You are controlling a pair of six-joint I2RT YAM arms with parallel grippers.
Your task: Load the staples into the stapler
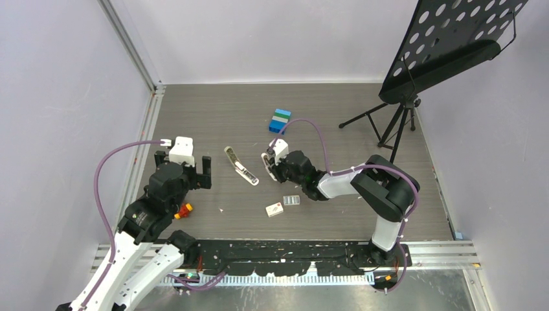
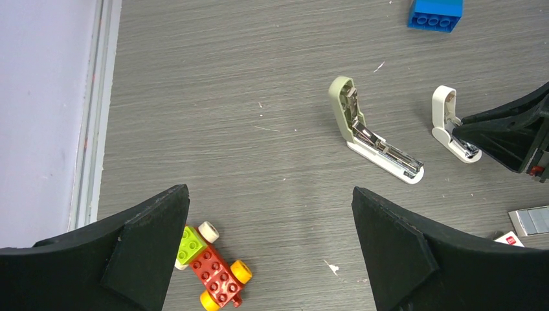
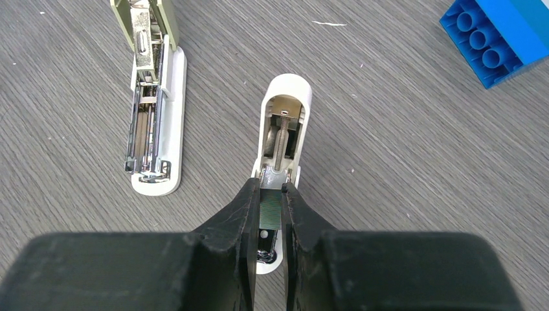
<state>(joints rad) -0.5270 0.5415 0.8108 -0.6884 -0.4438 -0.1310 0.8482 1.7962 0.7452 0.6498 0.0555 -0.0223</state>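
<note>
Just right of the open olive-beige stapler (image 1: 241, 166), the right gripper (image 3: 272, 194) pinches a grey strip of staples (image 3: 270, 212) over a stubby white stapler (image 3: 285, 103), while the left gripper (image 2: 268, 194) gapes wide, well left of it.

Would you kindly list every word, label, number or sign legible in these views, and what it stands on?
No text is legible.
Red mark on the staples box: too small and blurred to read.
The stapler and the blue brick: no lettering visible.
</note>
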